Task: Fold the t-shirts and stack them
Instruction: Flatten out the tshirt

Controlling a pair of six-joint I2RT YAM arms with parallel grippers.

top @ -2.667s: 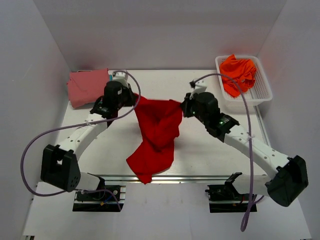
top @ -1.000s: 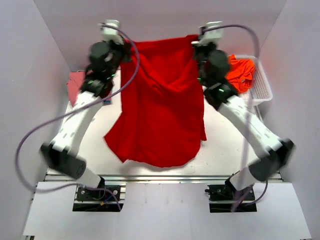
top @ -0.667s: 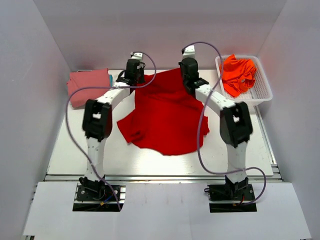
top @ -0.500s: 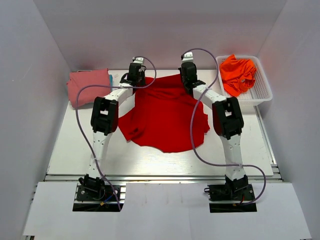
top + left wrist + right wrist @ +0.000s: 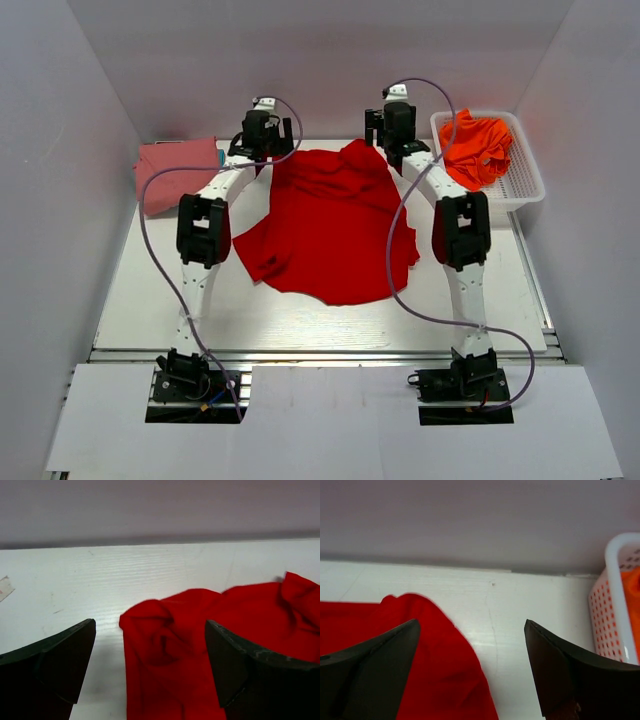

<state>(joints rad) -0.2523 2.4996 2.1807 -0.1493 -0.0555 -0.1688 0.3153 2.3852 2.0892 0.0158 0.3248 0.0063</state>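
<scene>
A bright red t-shirt lies spread out in the middle of the table, with its far edge bunched. My left gripper hovers open over the shirt's far-left corner, its black fingers apart and holding nothing. My right gripper is open too, above the far-right corner of the red t-shirt. A dusty pink t-shirt lies folded at the far left, a teal edge showing beside it. Orange t-shirts are heaped in the basket.
The white mesh basket stands at the far right corner; its rim shows close to the right gripper. The back wall rises just beyond both grippers. Both arms stretch the length of the table on either side of the red shirt.
Both grippers lowered the red shirt from held up in the air onto the table, then opened and let go of its far edge. The shirt has settled flat.
</scene>
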